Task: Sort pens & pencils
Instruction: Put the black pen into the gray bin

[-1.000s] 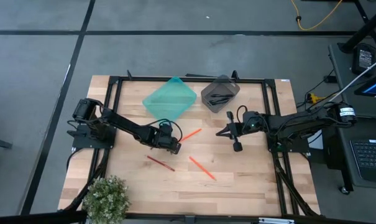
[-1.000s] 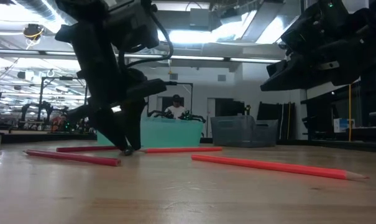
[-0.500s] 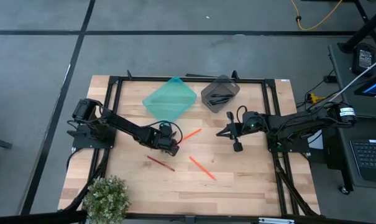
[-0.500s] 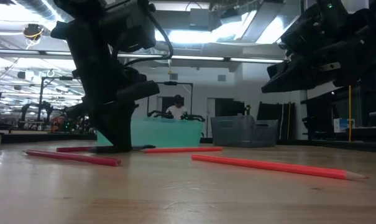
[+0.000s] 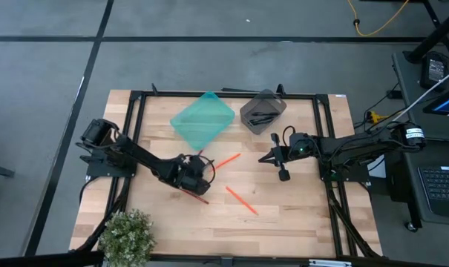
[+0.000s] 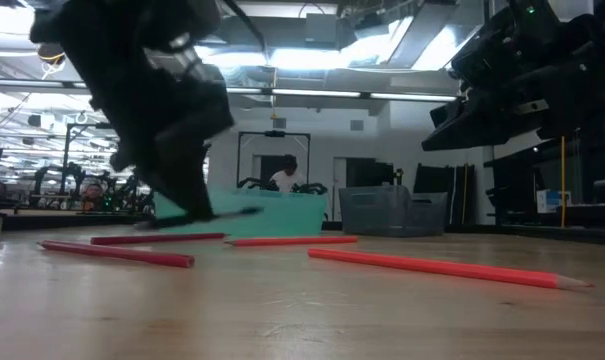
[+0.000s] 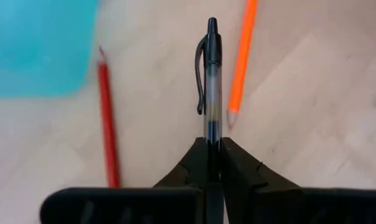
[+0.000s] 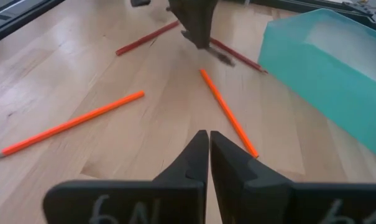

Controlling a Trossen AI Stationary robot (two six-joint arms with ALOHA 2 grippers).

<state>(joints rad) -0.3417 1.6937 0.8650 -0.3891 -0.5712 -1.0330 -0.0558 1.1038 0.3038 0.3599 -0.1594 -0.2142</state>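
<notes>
My left gripper (image 5: 198, 169) is shut on a black pen (image 7: 211, 93) above the table's middle, near the teal bin (image 5: 202, 119). Under and around it on the wood lie a red pencil (image 7: 107, 124) and an orange pencil (image 7: 240, 62). Another orange pencil (image 5: 241, 200) lies nearer the front, and a second red pencil (image 5: 194, 195) shows partly under the arm. Black pens lie in the grey bin (image 5: 263, 111). My right gripper (image 5: 263, 158) hovers shut at centre right, touching nothing. My left gripper pinches the pen's barrel (image 7: 211, 138) between its two fingers, at the end away from the clip. The pen runs along the fingers and sticks out forward past their tips. In the low view the pen (image 6: 227, 213) is roughly level and clear of the table.
A potted plant (image 5: 128, 233) stands at the near left corner. The two bins stand side by side at the far edge. Bare wood lies toward the near right of the table. A person (image 6: 282, 178) shows in the room far behind.
My left gripper has shut on the black pen that lay on the table and has gone up with it. The pen is now lifted clear of the wood. The gripper has hardly moved sideways.
</notes>
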